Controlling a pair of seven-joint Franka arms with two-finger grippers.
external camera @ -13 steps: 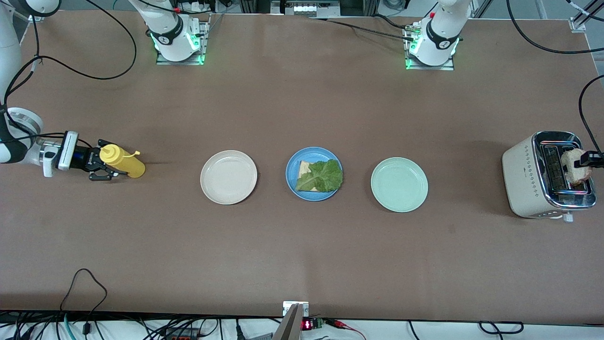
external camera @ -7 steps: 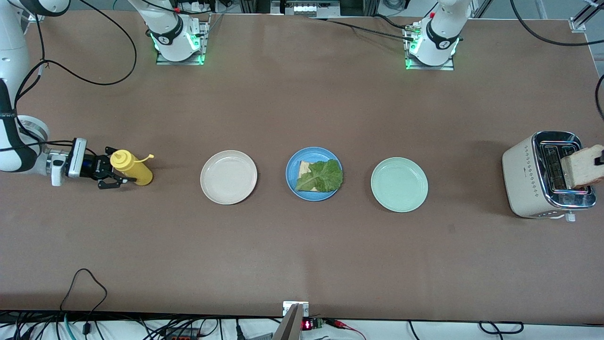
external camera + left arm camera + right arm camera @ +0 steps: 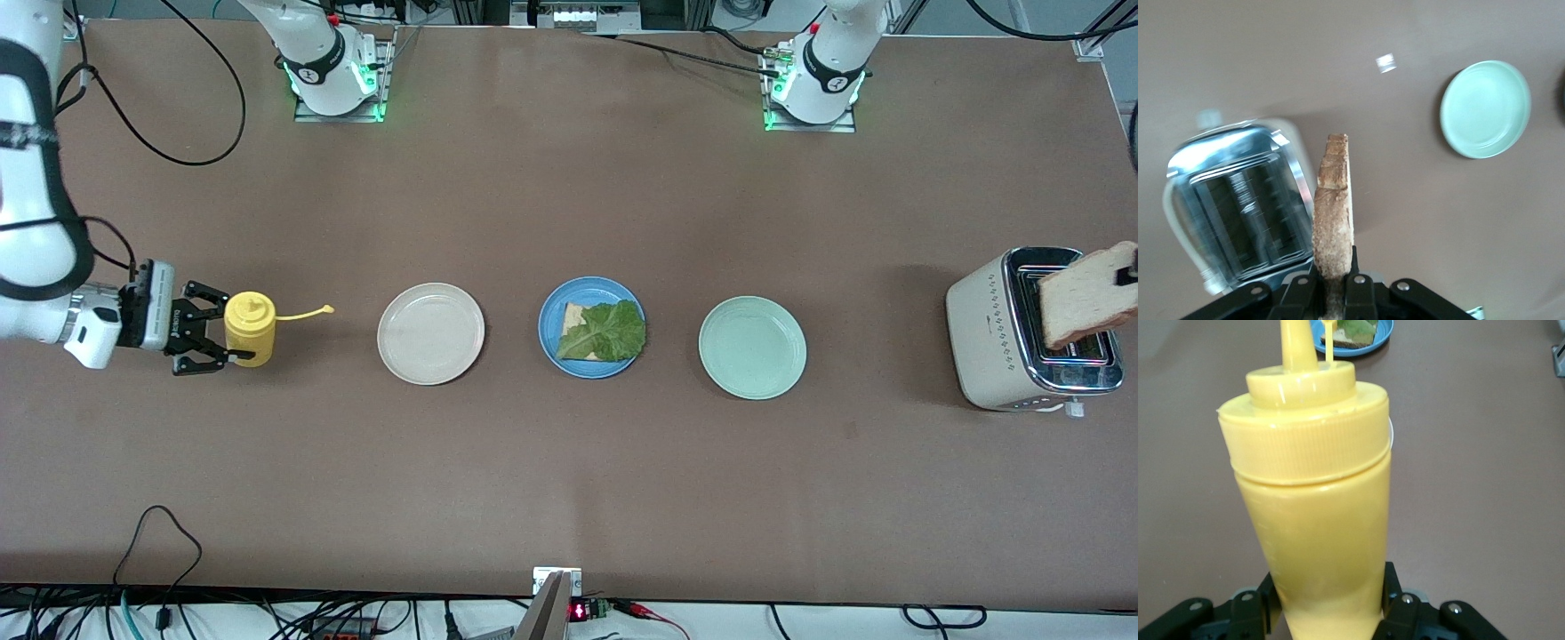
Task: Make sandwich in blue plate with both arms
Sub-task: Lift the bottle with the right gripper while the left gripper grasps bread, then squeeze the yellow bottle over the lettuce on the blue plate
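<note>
The blue plate [image 3: 548, 331] sits mid-table between two other plates. It holds one bread slice [image 3: 573, 314] with a green lettuce leaf [image 3: 609, 333] on top. My left gripper [image 3: 1336, 293] is shut on a second bread slice [image 3: 1333, 213] and holds it above the toaster [image 3: 987, 338]; in the front view this slice [image 3: 1086, 295] is at the picture's edge. My right gripper [image 3: 213, 331] is shut on a yellow squeeze bottle [image 3: 249, 329] at the right arm's end of the table. In the right wrist view the bottle [image 3: 1315, 507] points its nozzle toward the blue plate [image 3: 1381, 333].
A cream-white plate [image 3: 430, 333] lies between the bottle and the blue plate. A mint-green plate [image 3: 752, 348] lies between the blue plate and the toaster, and it also shows in the left wrist view [image 3: 1485, 109]. Cables trail along the table edges.
My left gripper has lifted the bread slice up out of the toaster slot. My right gripper has turned the yellow bottle and lifted it higher.
</note>
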